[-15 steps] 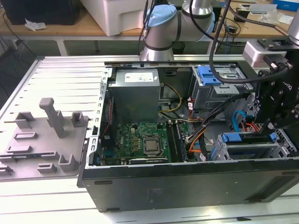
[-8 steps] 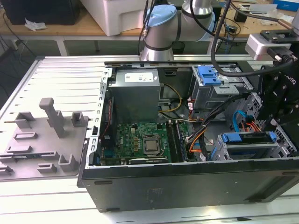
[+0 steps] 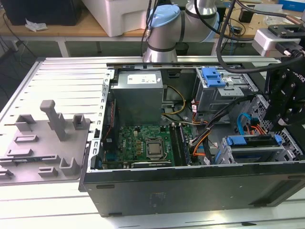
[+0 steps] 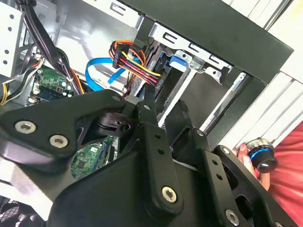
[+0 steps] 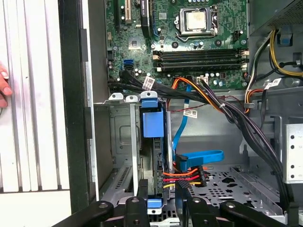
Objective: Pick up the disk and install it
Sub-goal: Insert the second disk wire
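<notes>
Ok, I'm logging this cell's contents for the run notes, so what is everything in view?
computer case: one, black, open, centre of the exterior view
motherboard: one, green, on the case floor
power supply: one, grey with a white sticker, beside the motherboard
disk: one, blue-framed, in the drive bay at the exterior view's right
bracket: one, blue, on the other drive cage
data cable: one, flat blue, next to the disk
fixture tray: one, grey, at the exterior view's left of the case
person's hand: one, outside the case wall
robot arm: one, silver and blue, behind the case
gripper: one, black, over the disk's bay
</notes>
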{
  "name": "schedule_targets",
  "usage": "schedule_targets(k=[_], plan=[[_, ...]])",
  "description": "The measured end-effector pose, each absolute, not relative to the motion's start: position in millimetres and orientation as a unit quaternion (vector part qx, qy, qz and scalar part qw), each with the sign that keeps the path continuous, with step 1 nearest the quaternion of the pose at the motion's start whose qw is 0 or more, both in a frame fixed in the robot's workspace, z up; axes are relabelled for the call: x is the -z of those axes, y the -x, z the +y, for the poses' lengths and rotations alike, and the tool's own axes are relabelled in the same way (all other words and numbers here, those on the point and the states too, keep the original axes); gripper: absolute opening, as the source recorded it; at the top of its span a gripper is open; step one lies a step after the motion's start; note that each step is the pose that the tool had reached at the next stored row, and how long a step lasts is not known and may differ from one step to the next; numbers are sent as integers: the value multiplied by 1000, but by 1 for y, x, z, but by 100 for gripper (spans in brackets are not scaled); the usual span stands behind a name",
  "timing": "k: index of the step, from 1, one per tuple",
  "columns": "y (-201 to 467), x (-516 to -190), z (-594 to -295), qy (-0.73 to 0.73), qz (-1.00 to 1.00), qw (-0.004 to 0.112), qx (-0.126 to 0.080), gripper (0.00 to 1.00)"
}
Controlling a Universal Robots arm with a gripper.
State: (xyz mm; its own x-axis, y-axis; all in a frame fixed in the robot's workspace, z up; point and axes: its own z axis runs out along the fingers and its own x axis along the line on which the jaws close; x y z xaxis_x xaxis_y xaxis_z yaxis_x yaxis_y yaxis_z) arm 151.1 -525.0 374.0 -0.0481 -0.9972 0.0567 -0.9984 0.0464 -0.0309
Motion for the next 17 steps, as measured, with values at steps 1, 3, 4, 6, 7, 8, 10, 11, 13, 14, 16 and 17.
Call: schedule_targets(k=[1,3,4,6,7,8,10,11,13,14,16,17], plan=[[-151,-374,-525,-690,-723,10,-31,36],[-151,-374,-525,-690,-723,10,-31,36],[-151,-374,-525,-690,-723,10,-31,36],[-151,-374,-525,-690,-723,10,-31,36],[-151,-374,-525,-690,-723,10,-31,36],[-151,-374,-525,-690,-723,10,-31,36],[-151,-374,-525,-690,-723,10,-31,36],[-151,-374,-525,-690,-723,10,-31,36],[-151,-374,-523,-690,-723,10,-31,36],[-151,-373,-522,-690,-723,10,-31,36],[-147,-372,-518,-690,-723,11,-32,36],[-146,-372,-515,-690,-723,11,-32,36]])
